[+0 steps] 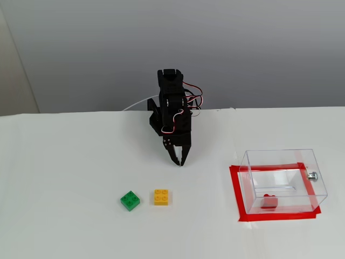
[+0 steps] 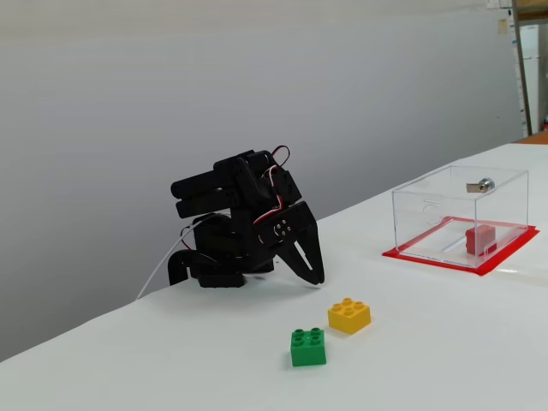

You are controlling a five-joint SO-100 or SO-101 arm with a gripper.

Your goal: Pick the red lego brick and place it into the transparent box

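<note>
A: What was the claw (image 1: 179,161) doing?

B: It was clenched on nothing, tips together and pointing down at the bench (image 1: 64,162), with the arm folded low over its base. I took that for a resting pose, since nothing was left to carry.

A: And what lay nearest to it?

B: In both fixed views, the yellow brick (image 1: 161,197) sat on the bench in front of the claw, clear of its tips, and the green brick (image 1: 130,200) lay just beside the yellow one. Neither was touched, which fits a task that names only the red one.

A: Where was the red lego brick (image 1: 269,202)?

B: Inside the transparent box (image 1: 248,162), on its floor, well apart from the claw. The box stood within a frame of red tape (image 1: 235,190), probably marking its spot, with its silver knob (image 1: 312,175) on the far side from the arm.

A: So the job looked finished?

B: As I judged it, yes.
</note>
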